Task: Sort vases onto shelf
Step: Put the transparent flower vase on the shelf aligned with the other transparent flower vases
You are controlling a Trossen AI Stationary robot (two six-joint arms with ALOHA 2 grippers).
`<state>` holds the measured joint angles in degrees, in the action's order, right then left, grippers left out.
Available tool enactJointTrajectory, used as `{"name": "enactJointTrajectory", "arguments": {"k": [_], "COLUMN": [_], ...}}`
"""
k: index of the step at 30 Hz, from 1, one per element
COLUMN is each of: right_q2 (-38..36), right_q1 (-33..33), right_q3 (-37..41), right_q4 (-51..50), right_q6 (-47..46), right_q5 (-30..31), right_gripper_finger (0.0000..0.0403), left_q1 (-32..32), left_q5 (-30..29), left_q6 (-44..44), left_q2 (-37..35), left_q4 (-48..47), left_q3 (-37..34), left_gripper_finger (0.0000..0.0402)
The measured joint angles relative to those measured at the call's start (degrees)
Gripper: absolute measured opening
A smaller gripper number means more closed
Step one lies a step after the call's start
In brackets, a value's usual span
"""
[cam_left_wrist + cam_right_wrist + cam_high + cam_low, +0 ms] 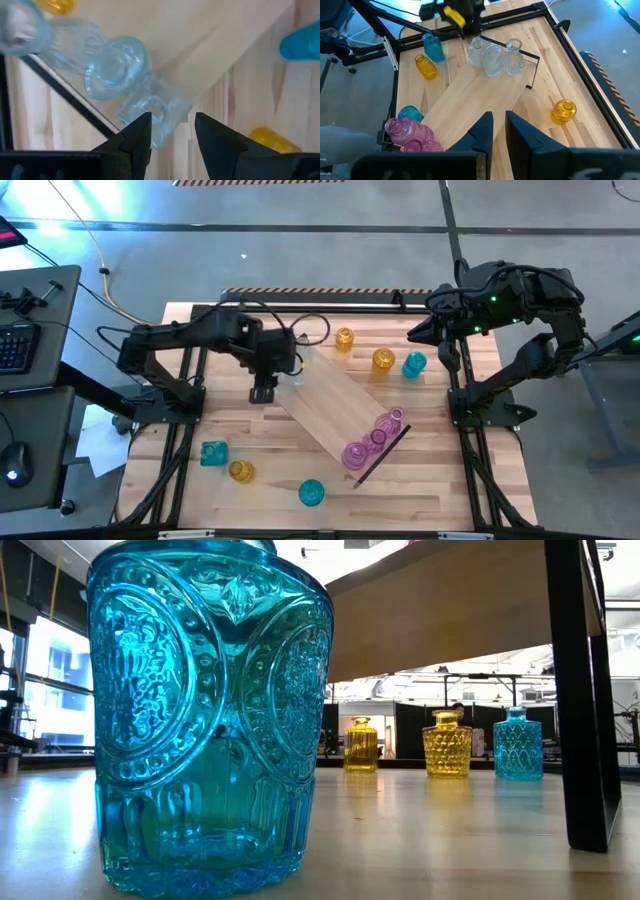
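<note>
Left pincer (172, 132), parted and empty, hangs over clear vases (492, 57) at the shelf's (335, 412) end; best withdraw straight up.

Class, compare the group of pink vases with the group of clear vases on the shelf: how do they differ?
The pink vases are tinted rose; the clear vases are colourless. The pink vases stand at the shelf end nearer the right gripper; the clear vases stand at the opposite end, by the left gripper. Both groups sit clustered on the shelf.
</note>
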<state>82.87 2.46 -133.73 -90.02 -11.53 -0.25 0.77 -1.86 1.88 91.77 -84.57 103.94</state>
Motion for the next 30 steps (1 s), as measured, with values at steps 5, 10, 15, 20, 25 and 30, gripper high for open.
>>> {"name": "enactJointTrajectory", "arguments": {"k": [5, 10, 15, 20, 25, 30], "right_q2": [0.0, 0.0, 0.0, 0.0, 0.0, 0.0], "right_q1": [0.0, 0.0, 0.0, 0.0, 0.0, 0.0], "right_q3": [-0.02, -0.02, -0.02, -0.02, -0.02, -0.02], "right_q4": [0.24, 0.24, 0.24, 0.24, 0.12, 0.02], "right_q6": [-0.02, -0.09, -0.11, -0.12, -0.26, -0.09], "right_q5": [0.6, 1.3, 1.31, 1.35, 1.49, 1.49], "right_gripper_finger": [0.0032, 0.0032, 0.0032, 0.0032, 0.0032, 0.0032], "left_q1": [-1.4, -3.66, -5.82, -7.53, -10.16, -12.5], "left_q5": [0.05, -0.73, -9.83, -18.89, -28.29, -35.43], "left_q6": [-1.89, -5.33, -13.32, -23.33, -33.87, -46.43], "left_q2": [-0.18, 0.26, 2.58, 6.1, 8.02, 8.0], "left_q4": [6.42, 17.99, 23.43, 21.08, 17.8, 17.48], "left_q3": [4.0, 4.33, 4.31, 4.28, 4.22, 1.07], "left_gripper_finger": [0.0145, 0.0145, 0.0145, 0.0145, 0.0129, 0.0097]}}
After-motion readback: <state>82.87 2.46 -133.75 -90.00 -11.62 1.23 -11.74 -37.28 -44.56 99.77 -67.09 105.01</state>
